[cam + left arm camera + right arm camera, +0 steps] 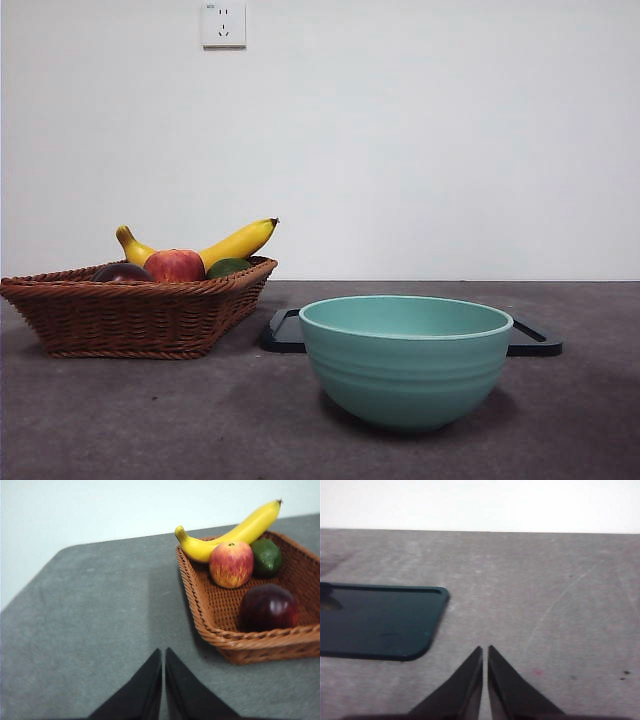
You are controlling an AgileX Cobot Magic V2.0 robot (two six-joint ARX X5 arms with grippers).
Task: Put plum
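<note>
The dark maroon plum [268,607] lies in a brown wicker basket [210,615] with a red-yellow apple [231,564], a green fruit [266,556] and a banana [235,531]. In the front view the plum [122,273] peeks over the basket's rim [130,310] at the left. A teal bowl [405,358] stands at the front middle. My left gripper [163,652] is shut and empty over bare table beside the basket. My right gripper [485,650] is shut and empty beside a dark tray [375,620]. Neither arm shows in the front view.
The dark flat tray [532,340] lies behind the bowl. The table has a grey felt cover [150,420]. A white wall with a socket [223,24] stands behind.
</note>
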